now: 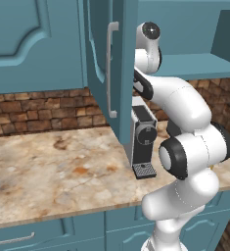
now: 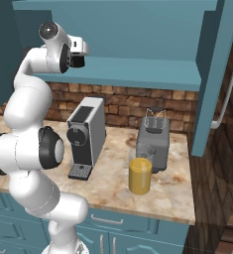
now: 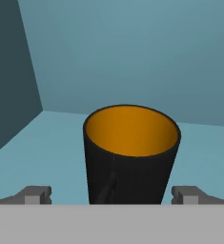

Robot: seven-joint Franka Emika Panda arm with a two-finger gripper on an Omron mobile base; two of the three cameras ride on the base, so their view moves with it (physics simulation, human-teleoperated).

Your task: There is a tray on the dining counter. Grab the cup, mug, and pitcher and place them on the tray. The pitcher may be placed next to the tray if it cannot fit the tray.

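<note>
reaching into the open cabinet, the pincer [image 3: 111, 196] is seen spread wide, with one fingertip [image 3: 35, 195] on either side of the black mug [image 3: 130, 155], nothing gripped yet. the mug is stood upright on the cabinet shelf [image 3: 51, 138], orange inside showing, its small handle turned toward the camera. it's judged to be stiff and light, probably a bit slick on its smooth wall, so it's best taken across the body below the rim, with the handle left alone. room is tight in there: a side wall is close on the left of the hand view and the back wall sits behind. the open cabinet door [image 2: 214, 74] should be cleared on the way out. the pitcher [image 2: 140, 173] is left on the counter [image 2: 172, 191] just beside the toaster [image 2: 154, 141].
</note>
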